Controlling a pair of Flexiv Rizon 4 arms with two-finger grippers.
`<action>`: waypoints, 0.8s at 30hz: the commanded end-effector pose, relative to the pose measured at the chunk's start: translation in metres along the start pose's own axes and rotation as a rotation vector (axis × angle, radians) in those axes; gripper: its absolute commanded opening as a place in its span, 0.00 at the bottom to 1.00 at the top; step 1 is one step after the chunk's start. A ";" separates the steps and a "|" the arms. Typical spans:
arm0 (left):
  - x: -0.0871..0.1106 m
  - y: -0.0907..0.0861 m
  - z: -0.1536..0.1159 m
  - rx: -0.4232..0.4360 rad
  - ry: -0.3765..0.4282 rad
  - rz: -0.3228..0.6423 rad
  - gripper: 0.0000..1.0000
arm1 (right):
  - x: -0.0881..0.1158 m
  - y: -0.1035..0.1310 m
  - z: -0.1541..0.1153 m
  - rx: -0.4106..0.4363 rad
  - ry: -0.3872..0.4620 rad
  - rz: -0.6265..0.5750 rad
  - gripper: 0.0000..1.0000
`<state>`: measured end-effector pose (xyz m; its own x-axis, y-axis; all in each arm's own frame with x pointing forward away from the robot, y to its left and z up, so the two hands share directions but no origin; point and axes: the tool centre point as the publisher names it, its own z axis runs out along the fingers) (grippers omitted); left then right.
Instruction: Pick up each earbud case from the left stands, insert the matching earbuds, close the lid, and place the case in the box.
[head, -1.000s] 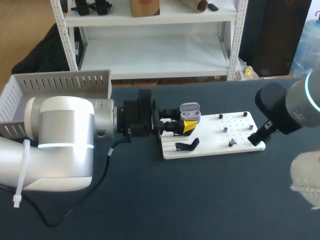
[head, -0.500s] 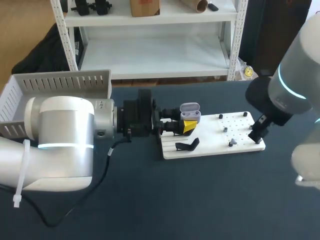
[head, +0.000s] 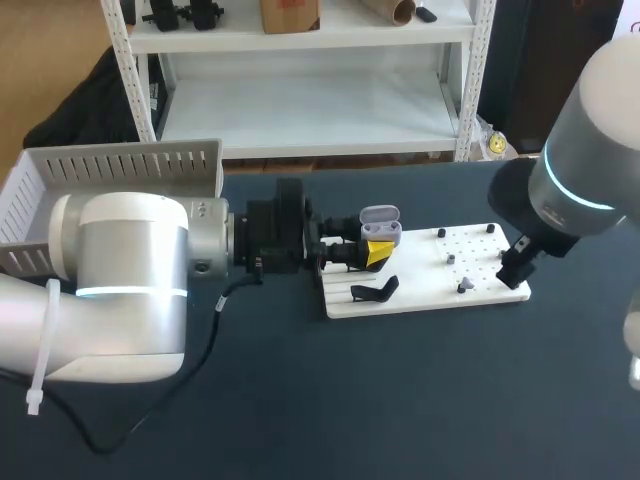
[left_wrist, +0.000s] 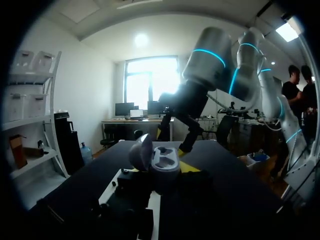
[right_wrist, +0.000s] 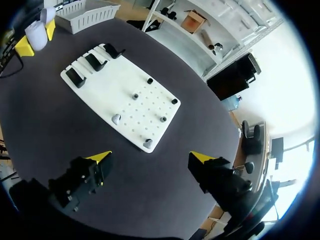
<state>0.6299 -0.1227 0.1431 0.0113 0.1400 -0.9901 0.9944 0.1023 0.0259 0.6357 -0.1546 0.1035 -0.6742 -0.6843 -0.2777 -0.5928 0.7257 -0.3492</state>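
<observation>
Head view: the left pincer (head: 372, 250) pinches the open earbud case (head: 380, 228) over the left end of the white board (head: 420, 298). The lid is up, presumably so earbuds can go in. The right pincer (head: 515, 268) hangs over the board's right end, near an earbud (head: 451, 258).

Left wrist view: the case sits clamped between the fingers, with its cavities facing up.

Right wrist view: the right pincer is spread wide above the desk (right_wrist: 50, 125) just short of the board, probably ready to pick up an earbud.

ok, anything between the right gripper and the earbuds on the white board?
Nothing visible. The right gripper hangs open over the end of the board, the earbuds lying bare ahead of it. The left gripper holds the open case at the far end.
</observation>
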 end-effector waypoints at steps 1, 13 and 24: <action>0.001 0.000 0.000 -0.002 -0.005 0.002 0.00 | 0.001 0.003 0.001 0.093 -0.005 0.003 1.00; 0.001 0.000 0.000 -0.002 -0.005 0.002 0.00 | 0.001 0.003 0.001 0.093 -0.005 0.003 1.00; 0.001 0.000 0.000 -0.002 -0.005 0.002 0.00 | 0.004 0.005 0.005 0.107 0.014 0.012 1.00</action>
<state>0.6299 -0.1227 0.1431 0.0114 0.1399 -0.9901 0.9944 0.1023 0.0259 0.6340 -0.1570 0.1014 -0.6869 -0.6761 -0.2668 -0.5549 0.7249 -0.4083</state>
